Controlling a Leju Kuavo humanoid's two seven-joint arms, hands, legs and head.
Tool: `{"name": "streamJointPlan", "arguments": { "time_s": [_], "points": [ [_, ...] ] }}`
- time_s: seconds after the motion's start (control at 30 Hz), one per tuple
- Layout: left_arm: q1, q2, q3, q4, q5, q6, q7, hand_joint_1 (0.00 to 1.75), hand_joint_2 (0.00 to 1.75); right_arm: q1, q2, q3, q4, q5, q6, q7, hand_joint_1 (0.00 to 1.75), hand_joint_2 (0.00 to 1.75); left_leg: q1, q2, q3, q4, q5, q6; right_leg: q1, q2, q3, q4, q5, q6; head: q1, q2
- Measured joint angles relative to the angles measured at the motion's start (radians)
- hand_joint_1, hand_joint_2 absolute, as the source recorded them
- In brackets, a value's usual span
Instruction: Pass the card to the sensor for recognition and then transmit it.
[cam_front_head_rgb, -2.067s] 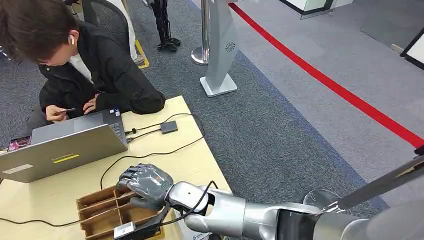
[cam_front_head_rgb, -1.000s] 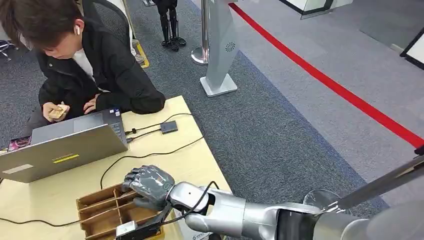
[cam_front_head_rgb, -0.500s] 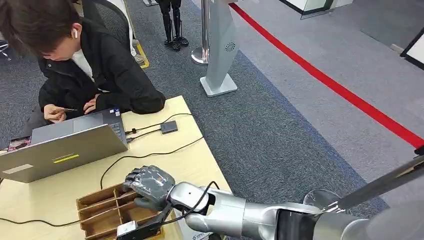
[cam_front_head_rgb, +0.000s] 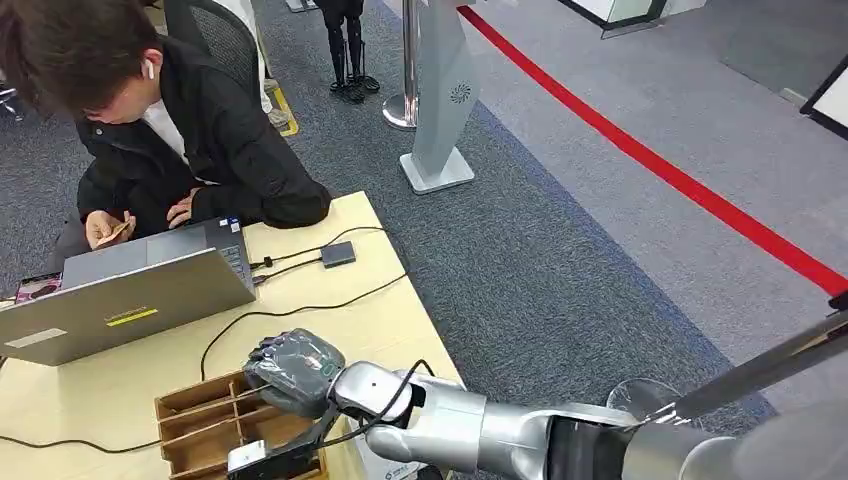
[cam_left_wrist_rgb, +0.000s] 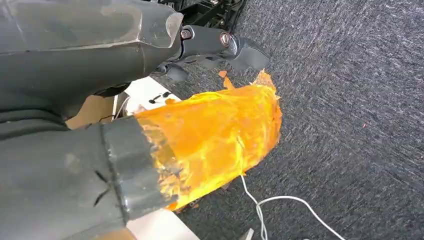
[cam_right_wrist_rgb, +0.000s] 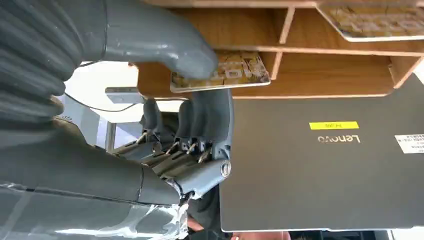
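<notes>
The robot's right hand (cam_front_head_rgb: 290, 370) is over the wooden card box (cam_front_head_rgb: 195, 430) on the table (cam_front_head_rgb: 390, 320). In the right wrist view, the thumb and fingers (cam_right_wrist_rgb: 210, 117) pinch a card (cam_right_wrist_rgb: 235, 70) with a gold pattern. So this hand is holding the card. The card sits right at the edge of one slot of the box, so it looks only just lifted out, or maybe not all the way out yet. Another card (cam_right_wrist_rgb: 375, 20) lies in a slot farther along.

The left hand (cam_left_wrist_rgb: 210, 45) hangs down over the grey carpet, away from the table. Its dark fingers are stretched out, and the hand is open. Orange tape (cam_left_wrist_rgb: 220, 135) is wrapped on its thick thumb.

I think the job has just begun. Picking up the card is the part that is done, or almost done. The card has not gone to the sensor yet. A small dark pad (cam_front_head_rgb: 337, 253) with a cable lies near the far edge of the table, beside the grey Lenovo laptop (cam_front_head_rgb: 130, 300). That may be the sensor, but I am not sure. After that, the card must be passed on. A person (cam_front_head_rgb: 170, 130) sits behind the laptop, looking down at something small in their hands.
</notes>
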Motion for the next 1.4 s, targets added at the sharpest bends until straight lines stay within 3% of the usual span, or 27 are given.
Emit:
{"name": "streamJointPlan", "arguments": {
  "time_s": [0.43,0.9,1.03,1.4],
  "points": [
    [0.000,0.000,0.000,0.000,0.000,0.000,0.000,0.00,0.00,-0.005,0.002,0.000,0.007,-0.001,0.000,0.000,1.41,1.75,0.000,0.000,0.000,0.000,0.000,0.000,0.000,0.000,0.000,0.000,0.000,0.000,0.000,0.000],
    [0.000,0.000,-0.002,0.000,0.000,0.000,0.000,0.00,0.00,0.004,0.002,-0.003,-0.020,0.001,-0.048,-0.018,1.68,1.75,0.000,0.000,0.000,0.000,0.000,0.000,0.000,0.000,0.000,0.000,0.000,0.000,0.000,0.000],
    [0.000,0.000,-0.002,0.000,0.000,0.000,0.000,0.00,0.00,0.004,0.002,-0.003,-0.021,0.001,-0.049,-0.019,1.68,1.75,0.000,0.000,0.000,0.000,0.000,0.000,0.000,0.000,0.000,0.000,0.000,0.000,0.000,0.000],
    [0.001,0.000,-0.008,0.000,0.000,0.003,0.000,0.00,0.00,0.043,-0.014,-0.016,-0.167,0.016,-0.116,-0.048,1.73,1.75,0.000,0.000,0.000,0.000,0.000,0.000,0.000,0.000,-0.001,0.000,0.000,0.000,0.000,0.000]
  ]
}}
